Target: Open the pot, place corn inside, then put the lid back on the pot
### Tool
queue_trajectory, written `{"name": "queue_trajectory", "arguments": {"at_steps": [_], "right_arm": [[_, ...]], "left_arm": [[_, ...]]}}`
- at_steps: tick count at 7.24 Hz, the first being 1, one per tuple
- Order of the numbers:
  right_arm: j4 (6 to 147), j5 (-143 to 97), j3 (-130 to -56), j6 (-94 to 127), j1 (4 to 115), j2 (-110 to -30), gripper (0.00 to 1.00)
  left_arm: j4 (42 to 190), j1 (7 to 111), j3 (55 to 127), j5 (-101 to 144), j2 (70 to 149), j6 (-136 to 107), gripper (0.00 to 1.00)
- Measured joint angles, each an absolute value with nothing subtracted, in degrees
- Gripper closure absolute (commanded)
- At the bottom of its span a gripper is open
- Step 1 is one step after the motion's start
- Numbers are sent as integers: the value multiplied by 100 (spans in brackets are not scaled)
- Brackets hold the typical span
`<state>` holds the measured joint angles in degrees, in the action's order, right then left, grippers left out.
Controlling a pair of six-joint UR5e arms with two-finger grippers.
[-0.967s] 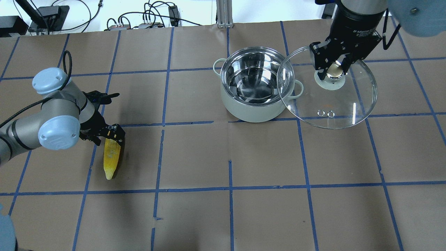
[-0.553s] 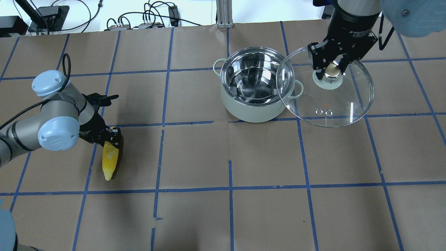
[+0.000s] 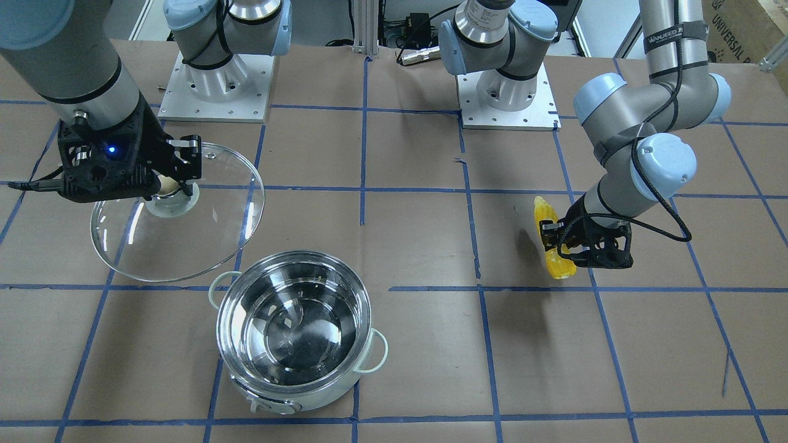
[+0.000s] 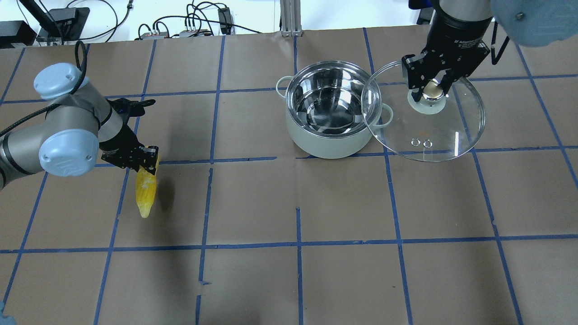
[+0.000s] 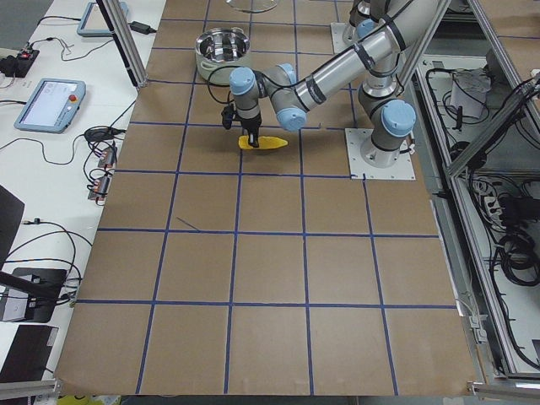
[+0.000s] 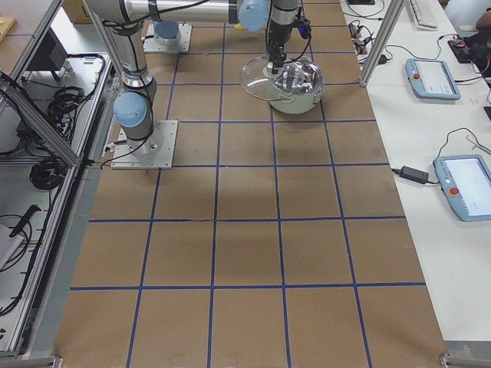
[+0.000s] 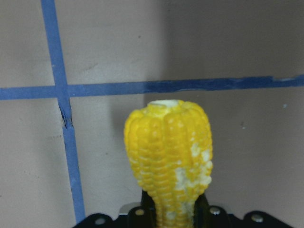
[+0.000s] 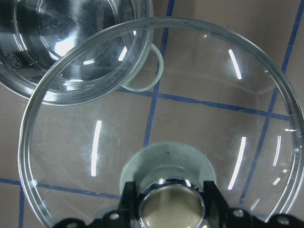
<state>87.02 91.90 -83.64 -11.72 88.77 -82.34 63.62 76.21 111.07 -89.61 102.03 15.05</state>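
Note:
The pot [image 4: 332, 135] stands open at the back middle of the table, its steel inside bare; it also shows in the front-facing view [image 3: 295, 332]. My right gripper [image 4: 431, 88] is shut on the knob of the glass lid [image 4: 447, 135] and holds it in the air just right of the pot, its rim overlapping the pot's right handle. The lid also shows in the front-facing view [image 3: 203, 240] and the right wrist view [image 8: 199, 114]. My left gripper [image 4: 145, 166] is shut on the thick end of the yellow corn [image 4: 146, 198], held just above the table at far left. The corn shows in the left wrist view [image 7: 168, 152].
The table is brown paper with a blue tape grid [image 4: 298, 243]. Cables and power boxes [image 4: 189, 27] lie past the far edge. The arm bases [image 3: 215, 80] stand on plates on the robot's side.
My left gripper has closed on the corn and lifted it off the table, moving slightly toward the back. The right gripper with the lid has barely shifted.

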Motion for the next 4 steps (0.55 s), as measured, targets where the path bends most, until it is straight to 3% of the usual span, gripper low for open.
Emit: {"name": "queue_trajectory", "arguments": {"at_steps": [4], "right_arm": [[8696,9201,-8369,-1317,8654,-8176,66]], "left_arm": [[6920,9176,9752,-8567,10424,130,76]]}}
